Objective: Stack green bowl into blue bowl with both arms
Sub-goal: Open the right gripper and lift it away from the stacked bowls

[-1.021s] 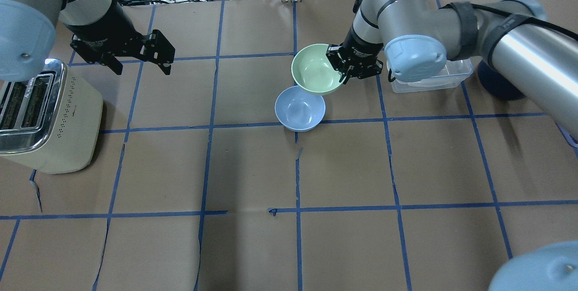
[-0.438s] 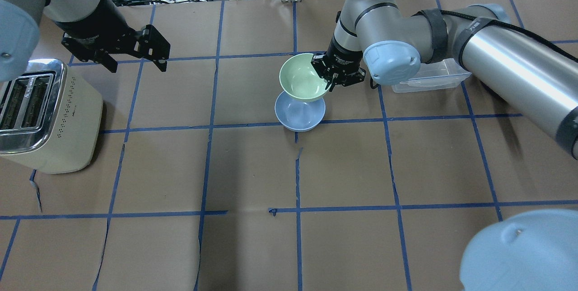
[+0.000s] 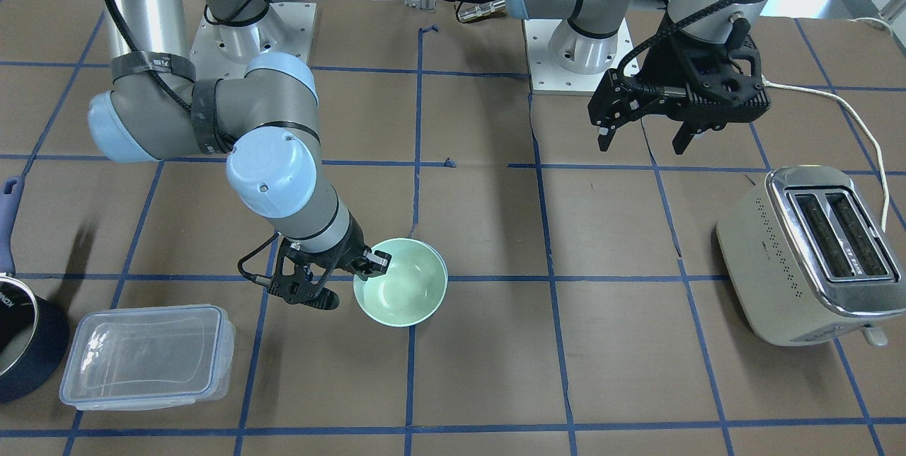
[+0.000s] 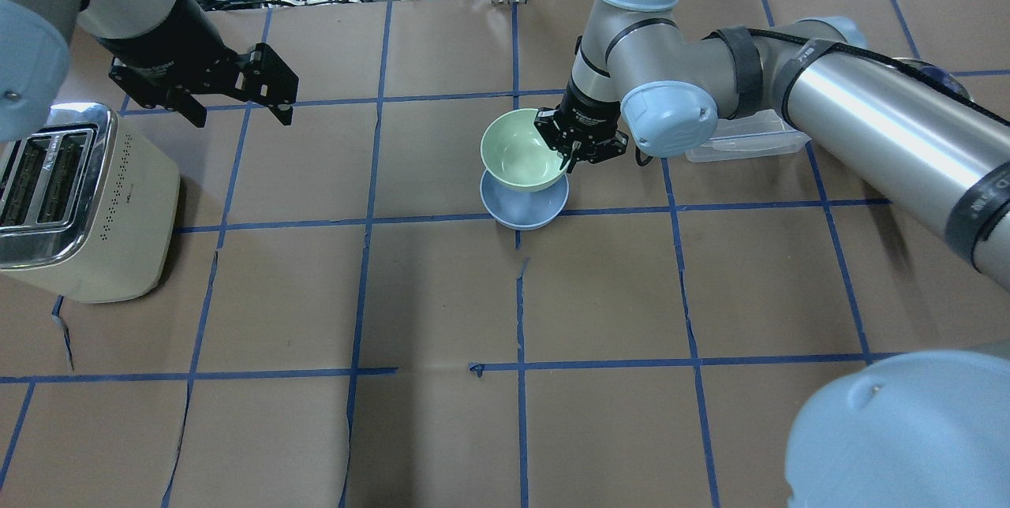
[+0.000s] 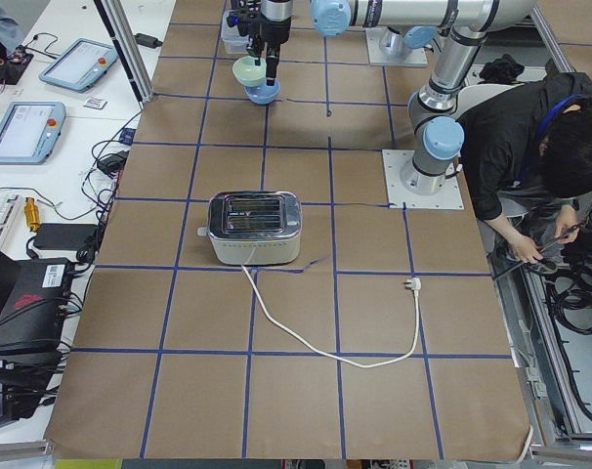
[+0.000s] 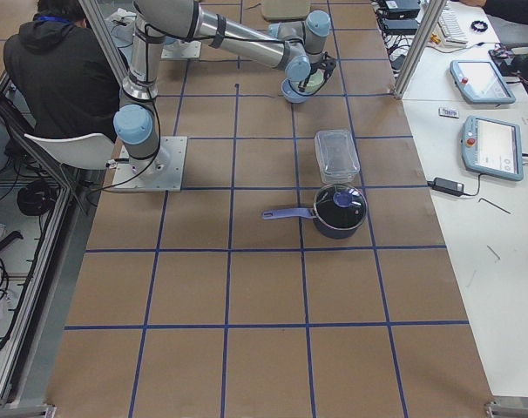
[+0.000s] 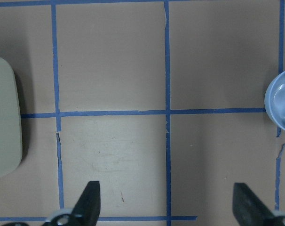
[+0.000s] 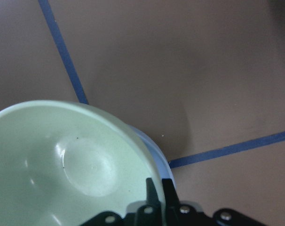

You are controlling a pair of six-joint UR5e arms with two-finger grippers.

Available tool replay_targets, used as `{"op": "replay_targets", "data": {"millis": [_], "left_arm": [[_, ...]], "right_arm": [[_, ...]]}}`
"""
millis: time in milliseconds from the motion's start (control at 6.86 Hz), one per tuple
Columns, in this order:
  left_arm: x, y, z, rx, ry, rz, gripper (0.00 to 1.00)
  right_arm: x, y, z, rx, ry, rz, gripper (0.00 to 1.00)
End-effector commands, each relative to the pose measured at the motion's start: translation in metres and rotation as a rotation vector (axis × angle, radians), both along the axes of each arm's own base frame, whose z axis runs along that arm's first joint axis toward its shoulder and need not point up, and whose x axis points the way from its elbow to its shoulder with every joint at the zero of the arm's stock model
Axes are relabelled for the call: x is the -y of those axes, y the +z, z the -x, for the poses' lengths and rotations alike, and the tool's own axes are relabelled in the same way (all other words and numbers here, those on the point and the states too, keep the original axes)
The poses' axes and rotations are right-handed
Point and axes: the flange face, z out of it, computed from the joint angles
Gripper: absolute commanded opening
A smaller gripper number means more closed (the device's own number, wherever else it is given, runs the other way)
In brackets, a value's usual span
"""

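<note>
The green bowl [image 4: 517, 153] hangs tilted right over the blue bowl [image 4: 525, 214], which sits on the table and shows only as a crescent below it. My right gripper [image 4: 566, 151] is shut on the green bowl's right rim; the right wrist view shows the green bowl [image 8: 72, 165] pinched, with a sliver of the blue bowl [image 8: 157, 153] under it. In the front view the green bowl [image 3: 403, 282] almost hides the blue one. My left gripper [image 4: 243, 115] is open and empty, high at the far left; its wrist view catches the blue bowl [image 7: 280, 106] at the right edge.
A cream toaster [image 4: 79, 200] stands at the left edge, below my left gripper. A clear plastic container [image 4: 750, 137] lies right of the bowls, behind the right arm. A dark pot with a lid [image 6: 338, 209] sits further right.
My right gripper carried the green bowl left and down, from beside the blue bowl to right over it. The left gripper shifted slightly left and stayed open.
</note>
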Motion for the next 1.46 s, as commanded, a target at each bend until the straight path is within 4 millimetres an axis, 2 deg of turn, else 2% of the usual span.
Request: {"op": "replay_targets", "data": {"millis": [0, 146, 438, 583, 729, 875, 1167, 1312], "left_arm": [[-0.001, -0.004, 0.0, 0.0, 0.0, -0.008, 1.0], [-0.001, -0.002, 0.0, 0.0, 0.0, -0.003, 1.0], [-0.002, -0.003, -0.001, 0.0, 0.003, -0.008, 1.0], [-0.001, -0.004, -0.001, 0.0, 0.003, -0.008, 1.0], [-0.001, -0.007, 0.0, 0.0, 0.002, -0.014, 1.0], [0.0, -0.006, 0.0, 0.0, 0.002, -0.011, 1.0], [-0.001, -0.006, -0.002, 0.0, 0.005, -0.012, 1.0], [0.0, -0.008, -0.001, 0.0, 0.003, -0.014, 1.0]], "right_arm": [[-0.005, -0.003, -0.009, -0.001, 0.013, -0.003, 0.0], [-0.007, -0.009, -0.009, -0.001, 0.028, 0.0, 0.65], [-0.003, -0.004, -0.004, -0.006, 0.019, 0.033, 0.93], [0.001, 0.003, 0.0, -0.012, 0.014, 0.045, 0.96], [0.007, 0.024, 0.009, -0.021, 0.002, 0.081, 1.0], [0.012, 0.055, 0.044, -0.05, -0.038, 0.111, 1.0], [0.001, 0.112, 0.122, -0.066, -0.019, 0.132, 1.0], [-0.006, 0.126, 0.14, -0.094, -0.013, 0.128, 1.0]]}}
